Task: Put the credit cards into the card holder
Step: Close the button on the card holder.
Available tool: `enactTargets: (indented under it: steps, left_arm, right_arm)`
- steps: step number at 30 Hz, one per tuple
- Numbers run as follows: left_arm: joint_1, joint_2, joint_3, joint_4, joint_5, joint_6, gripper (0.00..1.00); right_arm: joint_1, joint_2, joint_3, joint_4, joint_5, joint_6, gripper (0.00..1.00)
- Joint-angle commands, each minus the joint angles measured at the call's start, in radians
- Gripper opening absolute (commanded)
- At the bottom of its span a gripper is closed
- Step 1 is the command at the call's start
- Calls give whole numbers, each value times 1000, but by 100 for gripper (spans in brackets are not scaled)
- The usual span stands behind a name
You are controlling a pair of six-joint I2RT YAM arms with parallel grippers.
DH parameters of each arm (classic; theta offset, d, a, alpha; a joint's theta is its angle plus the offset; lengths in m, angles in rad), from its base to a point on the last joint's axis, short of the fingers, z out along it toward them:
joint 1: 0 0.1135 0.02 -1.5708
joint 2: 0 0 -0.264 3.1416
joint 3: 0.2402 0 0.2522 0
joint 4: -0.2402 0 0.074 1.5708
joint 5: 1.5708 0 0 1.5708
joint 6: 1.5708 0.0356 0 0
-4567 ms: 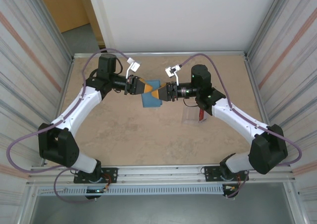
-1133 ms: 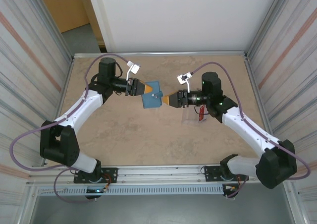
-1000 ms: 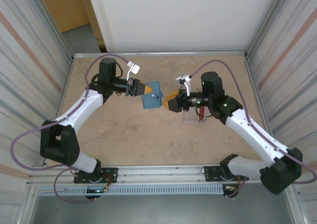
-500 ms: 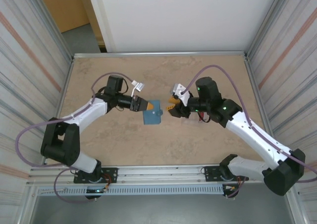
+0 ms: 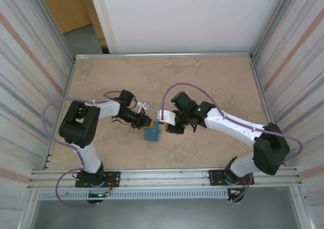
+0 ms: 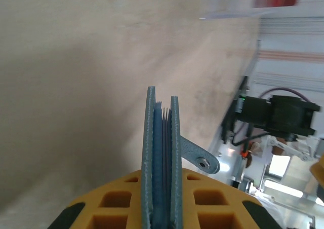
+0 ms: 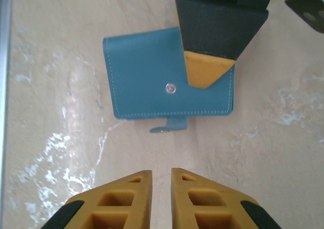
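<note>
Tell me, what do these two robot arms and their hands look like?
Both the left arm and the right arm have smooth white shells joined by chunky black joints. A thin purple cable loops along each. The left hand and the right hand each end in two yellow-orange wedge-shaped fingers with square hollow pockets and black patches.

left gripper [image 5: 147, 122]: jaws clamped | right gripper [image 7: 161, 182]: jaws nearly closed, empty

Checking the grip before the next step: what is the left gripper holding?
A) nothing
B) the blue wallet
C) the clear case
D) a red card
B: the wallet sits edge-on, clamped in the left gripper.
</note>
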Motion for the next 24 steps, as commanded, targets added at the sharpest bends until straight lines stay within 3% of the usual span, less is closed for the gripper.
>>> enactTargets:
  steps: [1,3,14,24]
  left_arm:
    - [-5,19,55,-90,-129,58,0]
    - [-4,47,65,-102,-189,46,0]
    - [-7,114,94,-98,-149,-1,3]
    - [-4,149,92,-73,-123,-31,3]
  right_arm:
    - [3,62,-1,8,37,-53,13]
    - [5,105,-3,29,41,-58,14]
    - [41,230,-47,232,27,39,23]
    - [47,292,-40,341,18,109,15]
